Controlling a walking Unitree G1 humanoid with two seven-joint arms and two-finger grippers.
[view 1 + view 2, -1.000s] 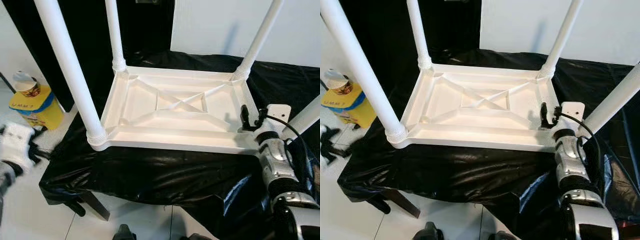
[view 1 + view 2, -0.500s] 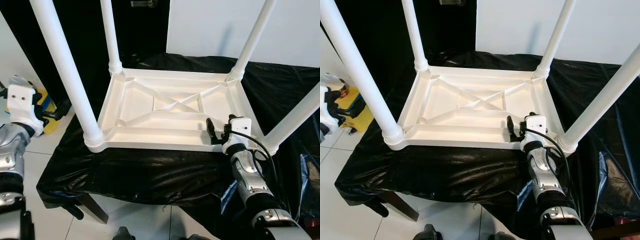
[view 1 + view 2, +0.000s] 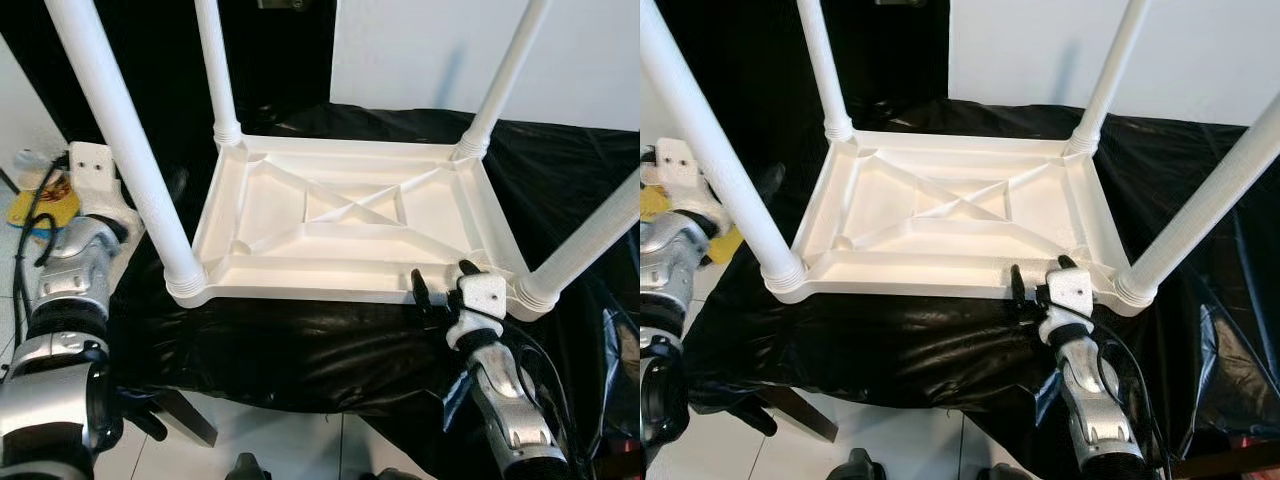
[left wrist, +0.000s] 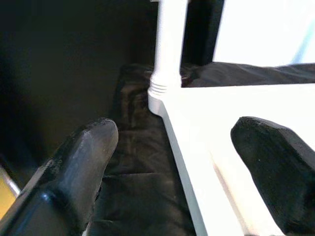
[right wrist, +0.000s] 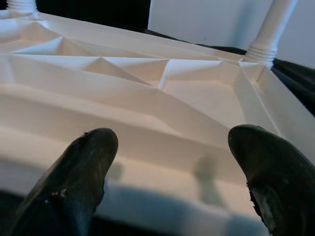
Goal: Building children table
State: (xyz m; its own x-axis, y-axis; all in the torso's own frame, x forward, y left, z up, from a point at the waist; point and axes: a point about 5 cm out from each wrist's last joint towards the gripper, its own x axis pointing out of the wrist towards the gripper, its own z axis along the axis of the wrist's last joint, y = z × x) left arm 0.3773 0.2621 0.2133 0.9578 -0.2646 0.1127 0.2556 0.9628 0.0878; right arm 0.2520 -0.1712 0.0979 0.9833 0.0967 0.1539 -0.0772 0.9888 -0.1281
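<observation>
At the far left, a yellow container is standing on the tiled floor, partly hidden behind the left arm. The left pincer is reaching toward the left side of the white children table; in the left wrist view its two black fingers are standing wide apart, released, one over the black plastic sheet and the other over the white edge of the table, and they are grasping nothing.

The children table is lying upside down on the worktop, which is covered by the black sheet. Its ribbed underside is facing up, with a cross of ribs in the middle. Four white legs are standing upward from the corners: the near left leg, the far left leg, the far right leg and the near right leg, which is leaning outward to the right. Behind the table a white wall panel is showing, with a dark area beside it.

The right pincer is sitting at the near edge of the table, just beside the base of the near right leg. In the right wrist view its fingers are also spread apart, released, with the white rim of the table lying between and before them; I cannot tell if they are touching the rim
</observation>
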